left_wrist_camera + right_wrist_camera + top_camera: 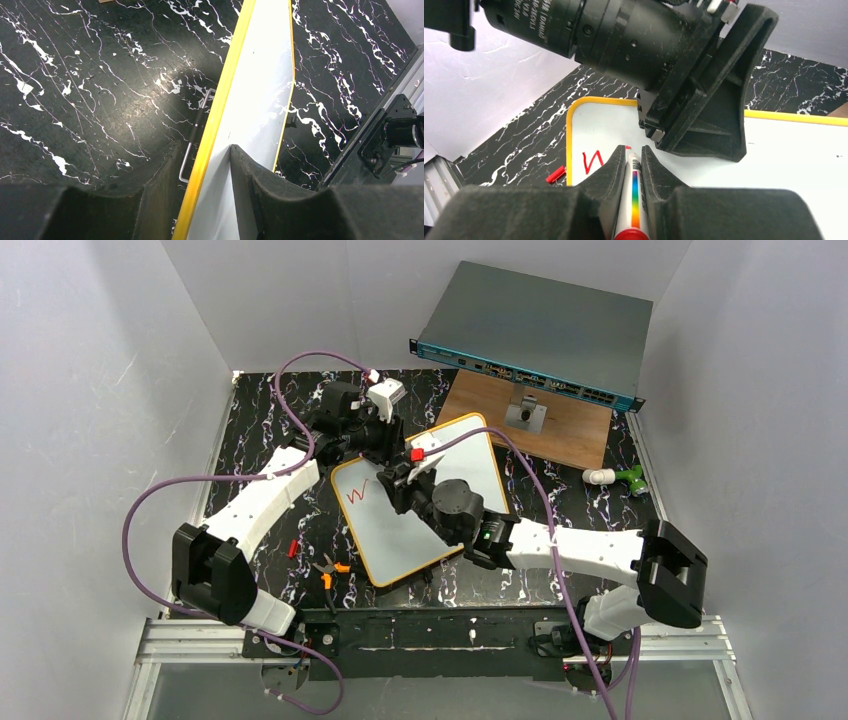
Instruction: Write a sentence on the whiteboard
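My left gripper (204, 150) pinches the whiteboard (398, 538) by its rim: one matte black foam pad lies on the glossy white face, the other under the thin orange-yellow edge. The whiteboard sits at the centre of the top view, a flat rectangle with rounded corners, turned at a slant. A thin wire foot shows beneath it in my left wrist view.

My right gripper (634, 150) is pressed tight on a marker (634, 195), a white barrel with a rainbow stripe and a red end, its tip low over the board. Of the sentence (358, 492) only one red zigzag stroke shows, at the board's left end.

The table (260, 410) is black, polished, veined in white like marble, and scuffed. Orange-handled pliers (328, 572) and a small red scrap (293, 548) lie lower left of the board. In the upper right a grey metal rack box (545, 325) with a teal front rests on a brown wooden panel (575, 435). Plain white walls close in on three sides.
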Action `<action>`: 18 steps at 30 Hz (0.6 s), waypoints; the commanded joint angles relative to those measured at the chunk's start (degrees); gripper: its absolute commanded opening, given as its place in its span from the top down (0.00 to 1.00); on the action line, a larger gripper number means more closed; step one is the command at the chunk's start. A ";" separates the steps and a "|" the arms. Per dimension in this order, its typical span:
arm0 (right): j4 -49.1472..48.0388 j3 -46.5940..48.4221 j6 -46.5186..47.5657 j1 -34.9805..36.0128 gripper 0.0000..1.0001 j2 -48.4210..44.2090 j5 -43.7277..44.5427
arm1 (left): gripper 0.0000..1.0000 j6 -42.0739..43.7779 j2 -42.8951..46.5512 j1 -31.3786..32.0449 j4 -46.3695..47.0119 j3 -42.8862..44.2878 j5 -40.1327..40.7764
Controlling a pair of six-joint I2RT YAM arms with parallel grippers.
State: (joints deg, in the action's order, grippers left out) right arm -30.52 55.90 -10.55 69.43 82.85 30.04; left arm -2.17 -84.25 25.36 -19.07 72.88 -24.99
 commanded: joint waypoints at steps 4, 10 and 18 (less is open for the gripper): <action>-0.96 -1.74 -1.97 0.44 0.99 -0.12 1.31 | 1.00 1.47 4.10 0.05 0.09 1.03 1.71; -0.85 -1.33 -2.37 0.71 0.99 1.09 0.96 | 1.00 1.57 4.09 0.14 0.17 1.16 1.65; -1.13 0.63 -1.29 0.71 0.99 3.35 1.56 | 1.00 1.48 4.35 0.22 0.31 0.94 1.51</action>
State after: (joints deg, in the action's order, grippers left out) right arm -29.65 54.39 -12.25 69.84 84.99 30.26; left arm -2.15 -83.88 25.36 -19.53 72.88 -24.80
